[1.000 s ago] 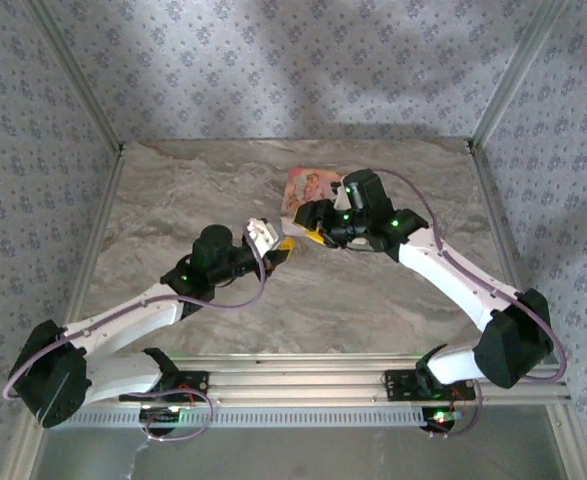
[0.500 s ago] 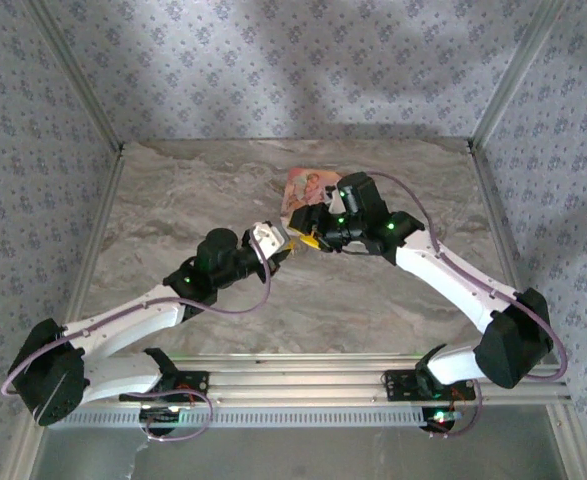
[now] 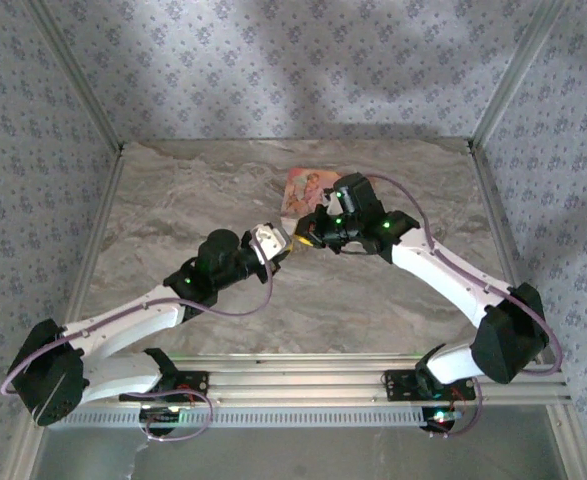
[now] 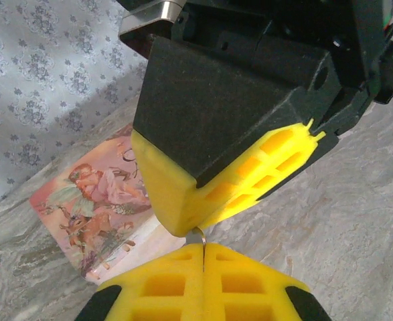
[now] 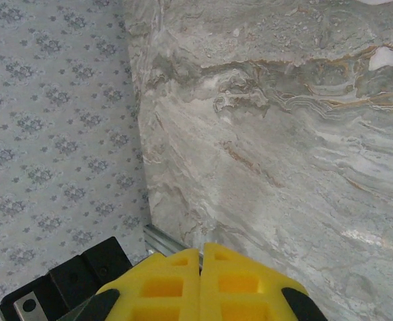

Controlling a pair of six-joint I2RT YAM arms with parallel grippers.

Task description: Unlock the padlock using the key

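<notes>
Reaching up-right from its base, left arm stretches high over the table (image 3: 173, 210), left gripper (image 3: 276, 243) clenched on the key (image 4: 201, 239), only a thin metal edge showing at the finger seam. Key tip touches the right gripper (image 3: 309, 236), its fingers pressed together, grasp unclear; right arm bends in from the right. Padlock hidden where the tips meet, can't place it. Box (image 3: 308, 187) sits just behind. Versus a second ago: gap between grippers closed, right wrist swung left, box unmoved.
</notes>
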